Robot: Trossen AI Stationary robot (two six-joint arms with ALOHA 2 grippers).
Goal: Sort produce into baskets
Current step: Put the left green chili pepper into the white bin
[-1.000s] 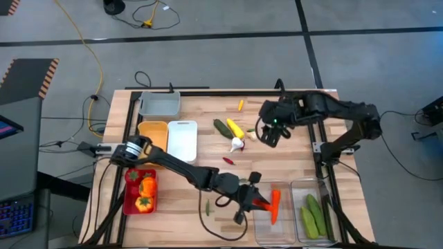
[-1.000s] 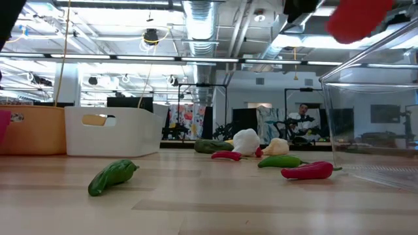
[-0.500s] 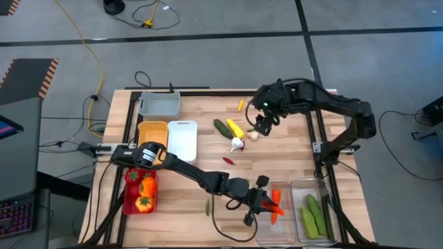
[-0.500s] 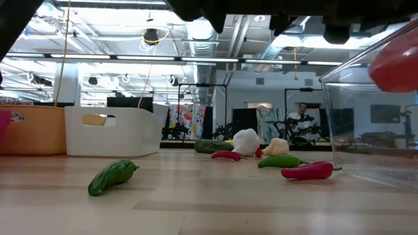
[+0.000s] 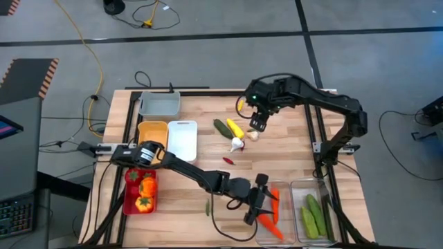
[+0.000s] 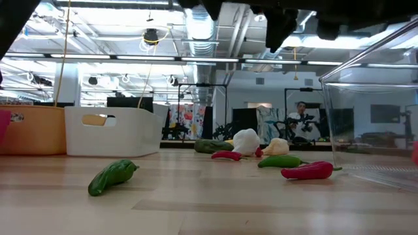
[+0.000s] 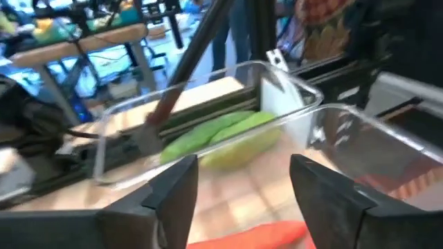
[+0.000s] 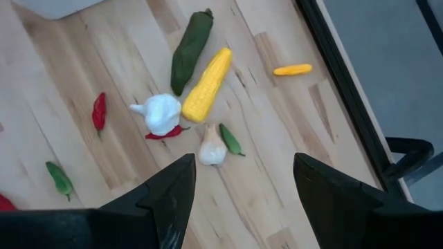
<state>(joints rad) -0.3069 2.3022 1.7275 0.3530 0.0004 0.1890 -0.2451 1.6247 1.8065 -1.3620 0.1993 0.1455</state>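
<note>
My left gripper (image 5: 260, 205) (image 7: 242, 183) is open, low over the near-right clear basket (image 5: 271, 213). Two orange carrots (image 5: 275, 196) (image 5: 268, 221) lie in this basket; one (image 7: 256, 235) shows just under my fingers. Green cucumbers (image 5: 311, 213) (image 7: 221, 135) lie in the clear basket to its right. My right gripper (image 5: 257, 122) (image 8: 242, 166) hangs open, high over loose produce: corn (image 8: 205, 93), a dark green cucumber (image 8: 190, 48), garlic (image 8: 159, 112), a second garlic (image 8: 212, 151), red chili (image 8: 100, 109) and a yellow piece (image 8: 292, 69).
At the left stand a grey basket (image 5: 159, 104), a yellow basket (image 5: 152, 133), a white basket (image 5: 183, 140) and a red basket (image 5: 129, 200) with orange-red produce. A green chili (image 5: 208, 207) (image 6: 112, 175) lies near the front edge. Bare wood lies at the table's middle.
My left gripper has sunk a little over the clear basket and opened, letting go of an orange-red carrot, which has fallen into that basket. My right gripper has swung toward the table's left and far edge, coming over the corn and garlic, and stays open.
</note>
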